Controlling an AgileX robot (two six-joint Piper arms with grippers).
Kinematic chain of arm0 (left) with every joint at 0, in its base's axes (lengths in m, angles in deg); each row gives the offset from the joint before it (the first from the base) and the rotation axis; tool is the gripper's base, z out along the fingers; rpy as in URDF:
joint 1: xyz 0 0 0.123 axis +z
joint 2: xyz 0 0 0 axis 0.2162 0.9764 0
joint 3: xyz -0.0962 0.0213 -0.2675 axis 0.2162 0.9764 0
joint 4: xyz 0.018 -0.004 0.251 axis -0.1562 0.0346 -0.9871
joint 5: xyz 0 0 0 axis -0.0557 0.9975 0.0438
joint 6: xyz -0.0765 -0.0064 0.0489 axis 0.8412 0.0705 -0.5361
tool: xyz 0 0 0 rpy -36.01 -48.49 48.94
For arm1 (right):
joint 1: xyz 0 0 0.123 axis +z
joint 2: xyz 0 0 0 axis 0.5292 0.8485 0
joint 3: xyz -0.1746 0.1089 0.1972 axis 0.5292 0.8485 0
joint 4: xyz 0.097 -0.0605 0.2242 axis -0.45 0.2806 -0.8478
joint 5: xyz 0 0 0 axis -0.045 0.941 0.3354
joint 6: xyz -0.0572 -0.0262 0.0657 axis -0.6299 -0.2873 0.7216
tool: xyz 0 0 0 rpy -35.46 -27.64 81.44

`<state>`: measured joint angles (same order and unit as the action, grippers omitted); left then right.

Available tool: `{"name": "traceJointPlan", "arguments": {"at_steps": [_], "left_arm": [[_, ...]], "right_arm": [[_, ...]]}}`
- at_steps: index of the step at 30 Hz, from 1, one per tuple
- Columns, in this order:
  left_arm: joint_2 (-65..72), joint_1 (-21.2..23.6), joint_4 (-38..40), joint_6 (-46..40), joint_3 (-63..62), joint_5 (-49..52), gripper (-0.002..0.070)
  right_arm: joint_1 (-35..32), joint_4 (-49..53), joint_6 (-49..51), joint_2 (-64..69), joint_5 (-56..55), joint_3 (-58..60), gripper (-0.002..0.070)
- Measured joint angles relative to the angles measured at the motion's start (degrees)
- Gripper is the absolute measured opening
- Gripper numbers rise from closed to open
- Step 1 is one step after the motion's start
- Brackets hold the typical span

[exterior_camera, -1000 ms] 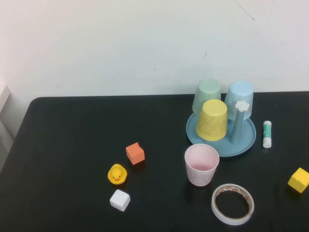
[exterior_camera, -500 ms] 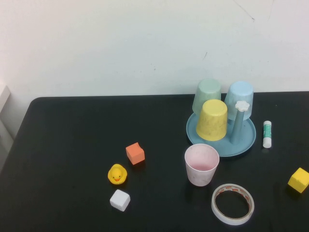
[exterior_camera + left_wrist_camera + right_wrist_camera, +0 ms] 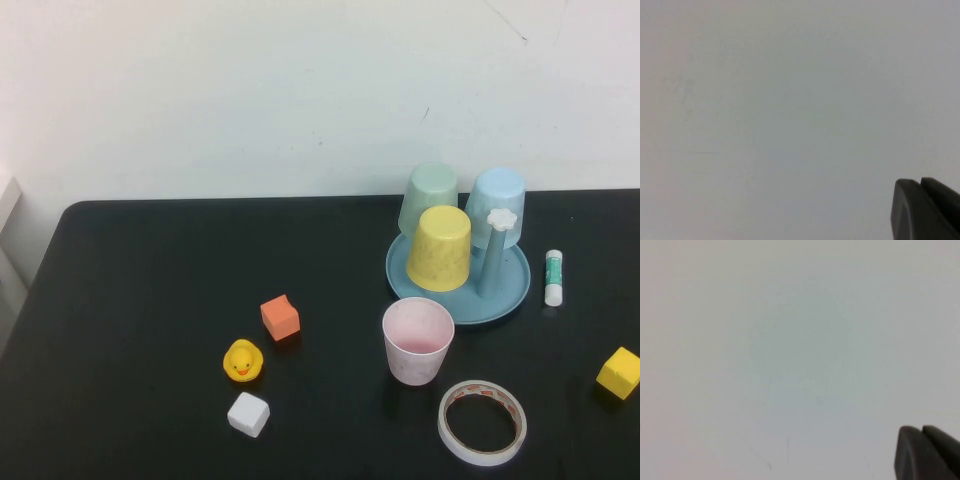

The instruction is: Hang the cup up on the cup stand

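The pale pink cup [image 3: 417, 340] stands upright, mouth up, on the black table, just in front of the cup stand [image 3: 458, 288]. The stand is a round teal dish with upright pegs; one free peg carries a white flower cap [image 3: 502, 218]. A yellow cup [image 3: 440, 248], a light green cup [image 3: 429, 196] and a light blue cup [image 3: 496, 203] hang upside down on it. Neither arm shows in the high view. The left gripper [image 3: 920, 184] is shut, facing a blank pale wall. The right gripper [image 3: 921, 430] is shut too, also facing the wall.
On the black table [image 3: 150, 300] lie an orange cube [image 3: 280, 317], a yellow duck [image 3: 242, 361], a white cube [image 3: 248, 413], a tape roll [image 3: 482, 422], a yellow cube [image 3: 620, 372] and a glue stick [image 3: 553, 277] to the right of the stand.
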<state>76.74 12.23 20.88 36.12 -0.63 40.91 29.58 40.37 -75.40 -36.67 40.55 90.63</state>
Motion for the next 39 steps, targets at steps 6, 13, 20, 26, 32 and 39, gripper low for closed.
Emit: {"name": "traceJointPlan", "arguments": {"at_steps": [6,13,20,26,32,39], "left_arm": [[0.0,0.0,-4.3,0.8,-4.4,7.3,-0.0001],[3.0,0.0,-7.0,0.5,-19.7,27.2,-0.0001],[14.4,0.0,-6.3,0.0,-27.1,47.0,-0.0001],[22.0,0.0,-0.8,0.0,-27.3,58.0,-0.0001],[27.2,0.0,0.1,0.0,-27.3,60.6,-0.0001],[29.6,0.0,1.1,0.0,-26.5,60.5,-0.0001]], "right_arm": [[0.0,-2.1,0.7,0.0,-2.3,-1.7,-0.0001],[0.0,1.5,0.7,3.2,20.1,-15.1,-0.0001],[0.0,4.2,-3.2,16.9,40.0,-21.3,-0.0001],[0.0,4.6,-9.4,30.8,46.7,-21.3,-0.0001],[0.0,4.2,-8.1,40.3,46.9,-21.3,-0.0001],[0.0,-9.2,-10.7,48.0,48.7,-22.1,-0.0001]]}}
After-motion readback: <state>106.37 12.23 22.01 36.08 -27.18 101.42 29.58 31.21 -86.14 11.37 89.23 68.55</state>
